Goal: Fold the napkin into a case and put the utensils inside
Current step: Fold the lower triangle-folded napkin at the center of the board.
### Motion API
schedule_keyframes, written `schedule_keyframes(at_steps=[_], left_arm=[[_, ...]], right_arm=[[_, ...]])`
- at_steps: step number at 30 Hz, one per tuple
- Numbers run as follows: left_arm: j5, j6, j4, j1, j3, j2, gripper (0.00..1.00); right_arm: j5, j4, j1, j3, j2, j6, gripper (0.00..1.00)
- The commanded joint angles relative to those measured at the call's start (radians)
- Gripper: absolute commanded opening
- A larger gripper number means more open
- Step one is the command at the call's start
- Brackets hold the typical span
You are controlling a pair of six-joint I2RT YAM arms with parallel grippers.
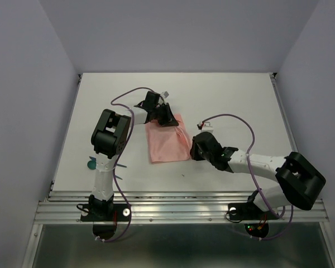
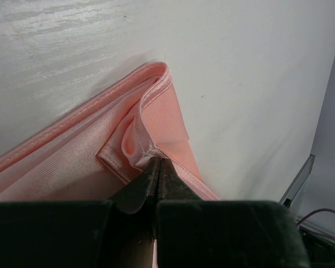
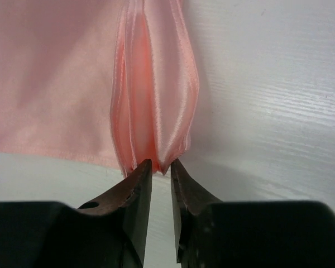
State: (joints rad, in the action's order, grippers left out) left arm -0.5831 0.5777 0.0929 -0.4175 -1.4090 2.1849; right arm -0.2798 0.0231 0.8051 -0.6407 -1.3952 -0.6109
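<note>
Left wrist: left gripper [image 2: 158,163] pinches napkin [image 2: 67,162] far corner. Right gripper [image 3: 161,166] jaws slightly apart at its right edge.

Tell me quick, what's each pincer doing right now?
Left pincer: closed, pinching a fold of the napkin.
Right pincer: slightly open, napkin edge at its tips, not clamped.

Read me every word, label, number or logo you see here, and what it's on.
None can be read. The napkin is plain, the white table bears no marking, and the left arm and right arm show no legible label. The teal utensil is too small to tell.
</note>
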Motion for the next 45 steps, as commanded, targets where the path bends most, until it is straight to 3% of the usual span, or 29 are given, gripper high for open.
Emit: schedule_keyframes(at_steps=[1, 2, 3, 6, 8, 13, 15, 21, 28, 32, 45], left_arm=[[0.138, -0.078, -0.156, 0.005, 0.031, 0.088, 0.05], [0.137, -0.079, -0.157, 0.005, 0.030, 0.088, 0.05], [0.137, -0.082, -0.159, 0.005, 0.030, 0.090, 0.05], [0.137, -0.090, -0.162, 0.005, 0.030, 0.088, 0.05], [0.137, -0.090, -0.160, 0.005, 0.031, 0.085, 0.05], [0.135, -0.091, -0.162, 0.005, 0.031, 0.085, 0.05], [0.135, -0.093, -0.165, 0.005, 0.030, 0.085, 0.05], [0.129, -0.093, -0.163, 0.005, 0.030, 0.084, 0.05], [0.127, -0.091, -0.159, 0.005, 0.036, 0.085, 0.05], [0.126, -0.091, -0.160, 0.005, 0.035, 0.087, 0.05], [0.124, -0.090, -0.160, 0.005, 0.033, 0.087, 0.05]], right_arm=[[-0.050, 0.018, 0.039, -0.047, 0.022, 0.175, 0.28], [-0.032, 0.029, 0.039, -0.045, 0.027, 0.215, 0.30], [-0.045, 0.029, 0.039, -0.048, 0.035, 0.261, 0.38], [-0.050, 0.028, -0.015, -0.060, 0.054, 0.254, 0.47], [0.028, 0.028, -0.072, -0.079, 0.051, 0.214, 0.48], [0.308, 0.047, -0.187, -0.158, -0.020, 0.148, 0.68], [0.416, 0.057, -0.256, -0.201, -0.086, 0.126, 0.71], [0.677, 0.143, -0.405, -0.243, -0.250, 0.077, 0.72], [0.859, 0.161, -0.414, -0.312, -0.386, 0.094, 0.71], [0.984, 0.276, -0.432, -0.281, -0.413, 0.018, 0.71], [0.944, 0.305, -0.432, -0.251, -0.396, -0.026, 0.49]])
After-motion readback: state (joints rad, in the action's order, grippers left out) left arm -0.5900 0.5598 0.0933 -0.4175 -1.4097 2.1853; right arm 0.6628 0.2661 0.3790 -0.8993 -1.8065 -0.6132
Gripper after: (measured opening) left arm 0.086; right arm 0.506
